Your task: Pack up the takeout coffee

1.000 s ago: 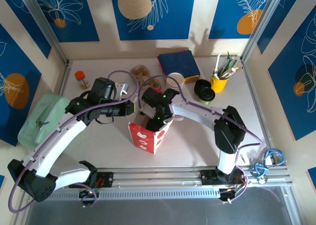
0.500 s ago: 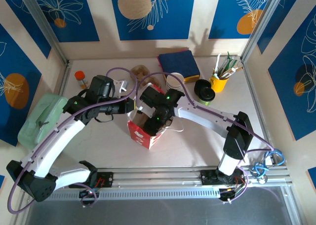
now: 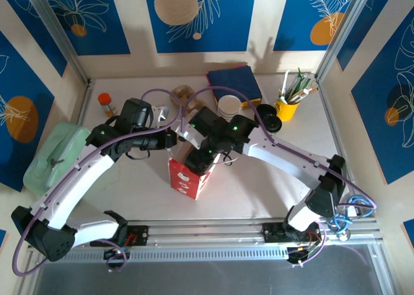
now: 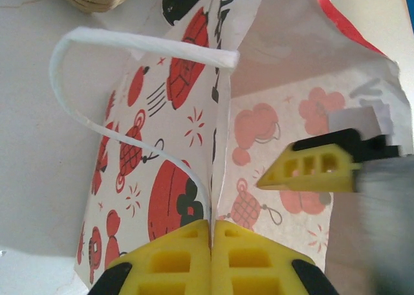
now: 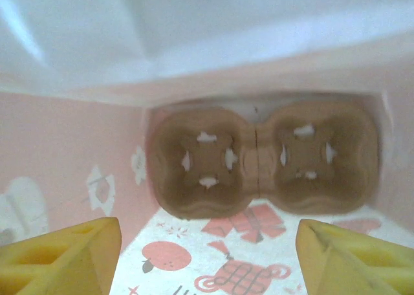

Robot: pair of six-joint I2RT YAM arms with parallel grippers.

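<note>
The takeout coffee cup (image 3: 229, 105), white inside, stands at the back of the table, with its black lid (image 3: 267, 118) to its right. A red and white paper bag (image 3: 186, 180) stands open at the middle. My left gripper (image 4: 212, 225) is shut on the bag's upper edge (image 4: 220, 146), beside its white handle (image 4: 97, 43). My right gripper (image 5: 204, 256) is open and reaches down inside the bag, holding nothing. Below it a brown cardboard cup carrier (image 5: 259, 159) lies on the bag's bottom. One right fingertip (image 4: 310, 169) shows inside the bag in the left wrist view.
A yellow cup of utensils (image 3: 286, 107) stands at the back right, a blue cloth (image 3: 234, 83) to the left of the cup. Another brown cup carrier (image 3: 184, 93) and an orange bottle (image 3: 105, 103) sit at the back left. A green container (image 3: 55, 156) lies at the left edge.
The right arm has stretched left and raised its gripper higher in the bag. The bag has shifted a little to the left. The left gripper keeps its hold.
</note>
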